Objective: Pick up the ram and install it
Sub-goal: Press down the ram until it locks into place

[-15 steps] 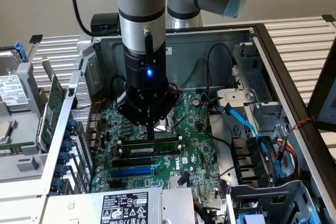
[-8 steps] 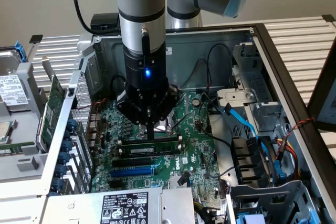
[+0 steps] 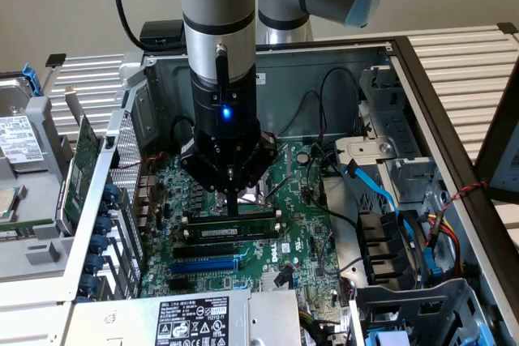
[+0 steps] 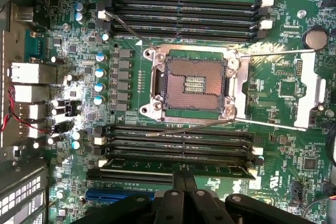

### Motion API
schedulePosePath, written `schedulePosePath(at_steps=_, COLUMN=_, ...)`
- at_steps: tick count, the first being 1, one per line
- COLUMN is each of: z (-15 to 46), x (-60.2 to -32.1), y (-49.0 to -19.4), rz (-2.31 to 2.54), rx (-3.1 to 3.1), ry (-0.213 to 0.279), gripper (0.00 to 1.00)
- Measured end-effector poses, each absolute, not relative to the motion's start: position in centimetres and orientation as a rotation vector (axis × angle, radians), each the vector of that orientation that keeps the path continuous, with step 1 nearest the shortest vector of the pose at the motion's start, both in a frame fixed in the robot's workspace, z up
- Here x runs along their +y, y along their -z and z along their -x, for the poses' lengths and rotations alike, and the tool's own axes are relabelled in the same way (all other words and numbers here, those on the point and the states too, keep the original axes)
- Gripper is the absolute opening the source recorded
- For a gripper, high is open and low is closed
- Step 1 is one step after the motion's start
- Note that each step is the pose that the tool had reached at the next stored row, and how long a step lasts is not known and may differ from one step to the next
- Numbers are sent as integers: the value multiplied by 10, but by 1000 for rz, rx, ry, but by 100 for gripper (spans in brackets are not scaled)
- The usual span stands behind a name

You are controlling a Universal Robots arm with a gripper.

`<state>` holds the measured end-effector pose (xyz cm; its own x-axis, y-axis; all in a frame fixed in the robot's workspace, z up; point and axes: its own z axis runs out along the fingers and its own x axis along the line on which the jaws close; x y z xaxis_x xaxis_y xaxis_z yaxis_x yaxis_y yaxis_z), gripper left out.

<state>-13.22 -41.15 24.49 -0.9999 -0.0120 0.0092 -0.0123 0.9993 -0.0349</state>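
The gripper [image 3: 233, 204], fingers pressed together, bears down on the ram [image 3: 231, 232] (lying in a motherboard [image 3: 300, 224] slot).

One robot arm [image 3: 219, 38] works over one open computer case [image 3: 422, 87] holding one motherboard [image 4: 278, 87]. It carries one empty processor socket [image 4: 195, 83] and two banks of four memory slots [image 4: 184, 11].

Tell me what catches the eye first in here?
The big grey robot arm plunging into an open computer case, its hand shut, fingertips down on a ram stick on the green motherboard. In the wrist view, the bare metal-framed processor socket sits mid-board between banks of black memory slots.
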Motion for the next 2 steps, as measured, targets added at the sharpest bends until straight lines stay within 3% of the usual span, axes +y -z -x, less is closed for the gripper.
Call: schedulePosePath(at_steps=2, z=132, x=-411, y=-245, rz=-19, rx=-3132, ry=-55, gripper=11)
